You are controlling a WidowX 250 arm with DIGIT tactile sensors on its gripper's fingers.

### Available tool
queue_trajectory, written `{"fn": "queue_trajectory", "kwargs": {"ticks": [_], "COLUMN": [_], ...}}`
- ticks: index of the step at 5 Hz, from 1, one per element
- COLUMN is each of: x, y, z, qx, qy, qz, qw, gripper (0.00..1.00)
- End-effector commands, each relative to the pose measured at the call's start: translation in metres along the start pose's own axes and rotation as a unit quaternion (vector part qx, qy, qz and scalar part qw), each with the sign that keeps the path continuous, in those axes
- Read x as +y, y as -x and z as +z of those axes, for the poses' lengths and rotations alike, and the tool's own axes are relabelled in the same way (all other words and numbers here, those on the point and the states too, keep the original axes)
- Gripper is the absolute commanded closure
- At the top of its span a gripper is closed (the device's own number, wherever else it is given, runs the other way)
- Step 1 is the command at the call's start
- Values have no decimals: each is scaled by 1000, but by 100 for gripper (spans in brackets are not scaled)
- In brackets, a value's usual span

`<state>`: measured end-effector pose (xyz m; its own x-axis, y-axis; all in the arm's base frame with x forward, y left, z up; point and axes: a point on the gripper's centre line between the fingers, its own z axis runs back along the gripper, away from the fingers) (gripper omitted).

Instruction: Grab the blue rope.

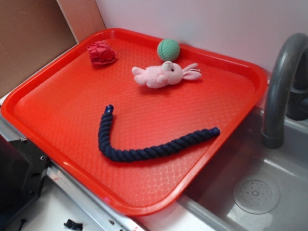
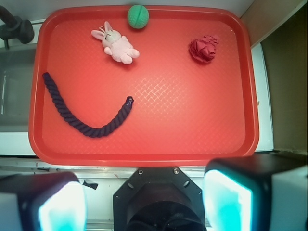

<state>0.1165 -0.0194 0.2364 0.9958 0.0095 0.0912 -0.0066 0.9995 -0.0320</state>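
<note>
The thick navy twisted cotton rope (image 2: 84,115) lies curved on the red plastic tray (image 2: 192,139), looking soft, limp and light; its bend suits pinching. The gripper (image 2: 144,204) hangs wide, empty.

Your bench (image 1: 67,202) carries one red tray (image 1: 57,96), overhanging the grey sink (image 1: 255,192) at 3 o'clock. On the tray you have the blue rope (image 1: 144,151) at 6, a pink bunny (image 1: 163,74) and green ball (image 1: 168,49) at 12, and a red crumpled thing (image 1: 101,53) at 10.
</note>
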Motion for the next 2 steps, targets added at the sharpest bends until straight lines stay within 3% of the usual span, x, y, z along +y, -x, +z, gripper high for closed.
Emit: {"fn": "queue_trajectory", "kwargs": {"ticks": [1, 2], "x": [0, -9], "y": [0, -6], "z": [0, -19], "qx": [0, -13], "qy": [0, -22], "qz": [0, 123], "qw": [1000, 992], "gripper": [0, 0]}}
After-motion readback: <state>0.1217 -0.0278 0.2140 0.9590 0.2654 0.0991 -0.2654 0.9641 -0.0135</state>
